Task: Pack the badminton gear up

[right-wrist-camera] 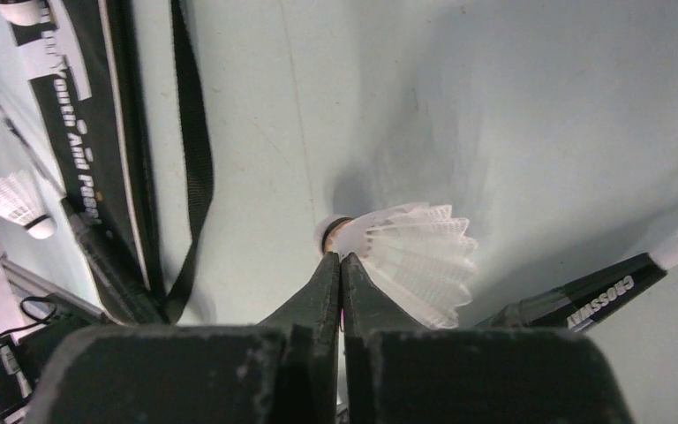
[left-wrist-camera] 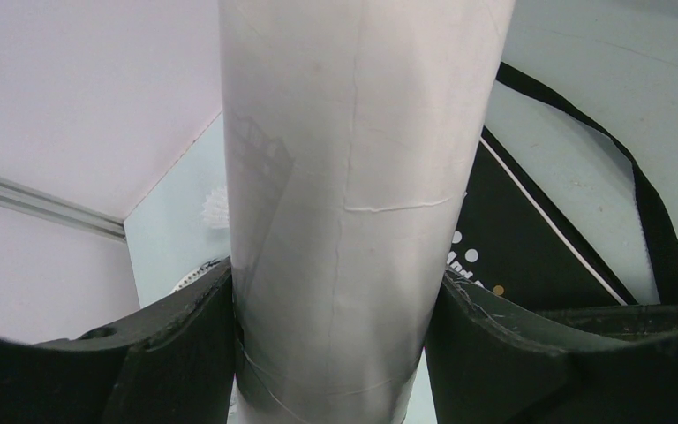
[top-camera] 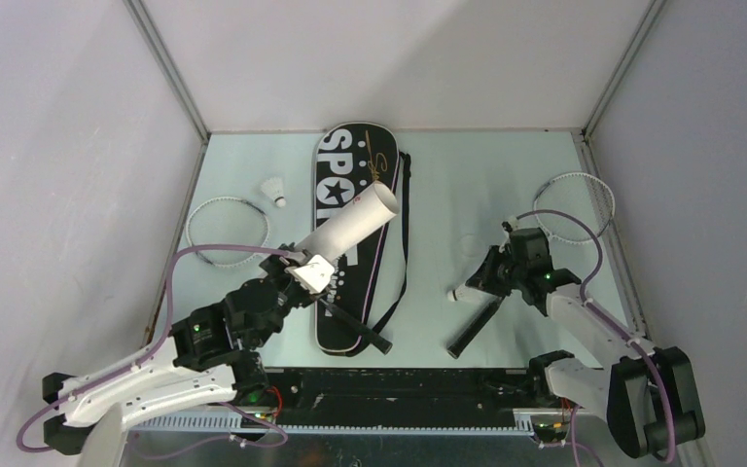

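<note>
White cardboard tube [top-camera: 350, 229], faintly seamed, is clamped in the left gripper [top-camera: 303, 269] and slants up over the black bag [top-camera: 336, 175], whose white lettering reads "SPO" before the tube covers it. Right of the bag, the right gripper [right-wrist-camera: 340, 265], fingers together, pinches 1 white feather shuttlecock [right-wrist-camera: 415, 256] beside a racket handle [right-wrist-camera: 583, 300] marked "CROSSWAY".

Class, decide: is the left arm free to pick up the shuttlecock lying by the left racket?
Probably not: the left claw is shut on the white tube, though nothing blocks the way to the shuttlecock.
</note>
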